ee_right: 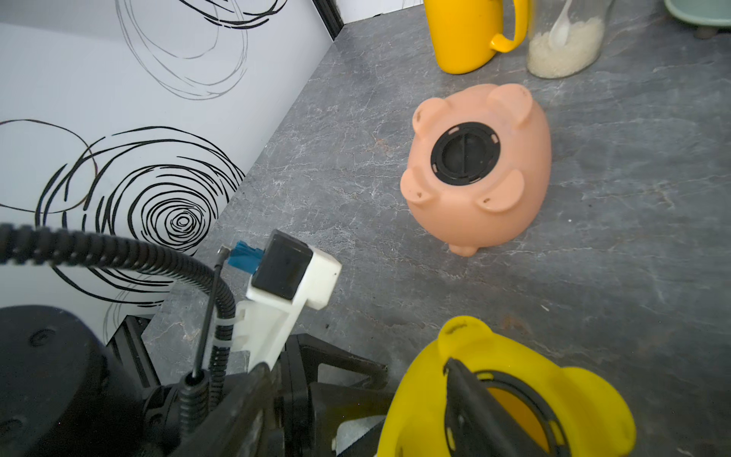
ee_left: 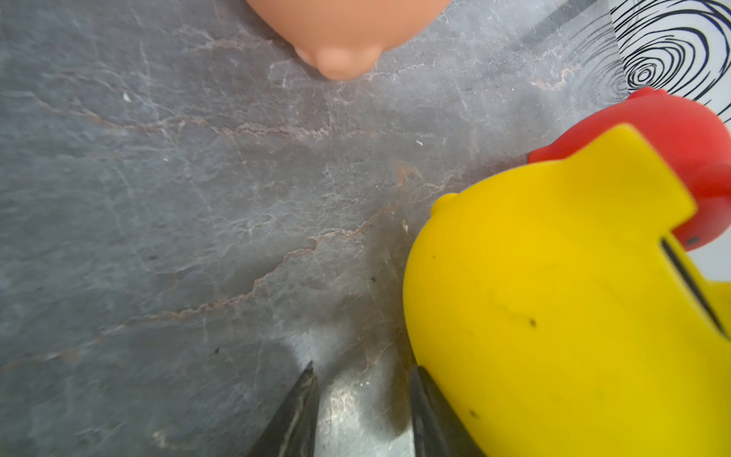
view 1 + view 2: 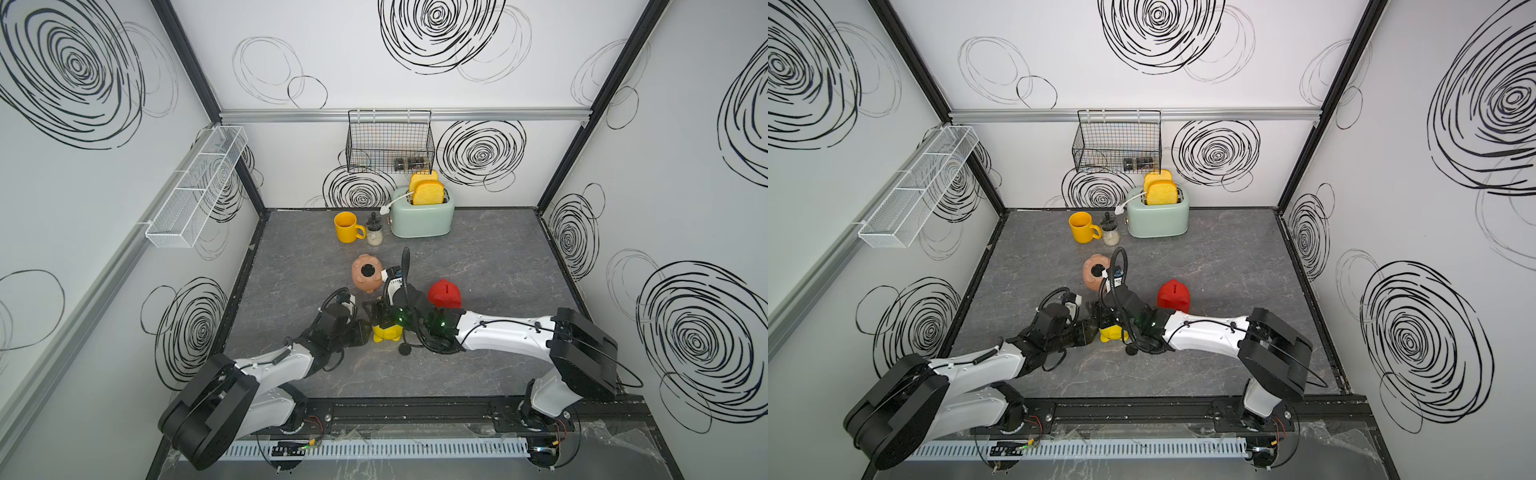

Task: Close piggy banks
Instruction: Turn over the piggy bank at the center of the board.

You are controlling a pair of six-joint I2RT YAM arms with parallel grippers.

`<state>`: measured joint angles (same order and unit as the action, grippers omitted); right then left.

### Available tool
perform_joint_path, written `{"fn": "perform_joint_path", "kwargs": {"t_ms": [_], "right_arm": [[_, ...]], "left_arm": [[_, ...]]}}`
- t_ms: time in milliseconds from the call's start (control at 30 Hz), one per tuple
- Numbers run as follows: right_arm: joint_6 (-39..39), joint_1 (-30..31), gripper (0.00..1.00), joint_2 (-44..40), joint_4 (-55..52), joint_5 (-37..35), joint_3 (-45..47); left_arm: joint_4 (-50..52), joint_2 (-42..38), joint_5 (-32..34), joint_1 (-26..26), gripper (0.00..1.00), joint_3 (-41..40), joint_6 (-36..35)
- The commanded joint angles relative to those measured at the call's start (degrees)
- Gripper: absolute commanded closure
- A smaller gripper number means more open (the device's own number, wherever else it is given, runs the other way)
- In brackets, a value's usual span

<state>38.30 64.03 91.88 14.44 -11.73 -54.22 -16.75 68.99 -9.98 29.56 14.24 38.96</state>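
The yellow piggy bank (image 3: 384, 334) (image 1: 423, 395) lies tipped between both grippers. A black ring sits in its belly hole, and the inside shows yellow through it. My right gripper (image 3: 380, 311) (image 1: 358, 368) is open, with one finger (image 1: 463, 395) lying on that ring and the other outside the pig. My left gripper (image 3: 365, 330) (image 2: 362, 372) stands narrowly open with nothing between its fingers, one finger against the pig's rounded body, away from the coin slot. The pink piggy bank (image 3: 361, 284) (image 1: 514, 198) lies belly up with a black plug (image 1: 464, 152) seated in it. The red piggy bank (image 3: 445, 294) (image 2: 680, 134) stands upright just right of them.
A yellow mug (image 3: 347, 226), a small jar (image 3: 374, 235) and a mint toaster (image 3: 422, 216) with toast stand at the back. A small black round piece (image 3: 405, 350) lies on the table by the right arm's cable. A wire basket (image 3: 390, 141) and a white mesh shelf (image 3: 195, 187) hang on the walls.
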Motion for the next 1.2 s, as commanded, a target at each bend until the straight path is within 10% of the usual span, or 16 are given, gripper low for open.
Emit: {"fn": "perform_joint_path", "kwargs": {"t_ms": [0, 1167], "right_arm": [[-1.4, -0.2, 0.29, -3.6, -1.6, -2.1, 0.9], [-5.5, -3.1, 0.24, -15.0, -8.4, 3.4, 9.6]], "left_arm": [[-2.7, -0.7, -0.2, -0.2, 0.57, -0.8, -0.5], [4.5, -10.5, 2.7, -0.9, 0.48, -3.3, -0.1]]}}
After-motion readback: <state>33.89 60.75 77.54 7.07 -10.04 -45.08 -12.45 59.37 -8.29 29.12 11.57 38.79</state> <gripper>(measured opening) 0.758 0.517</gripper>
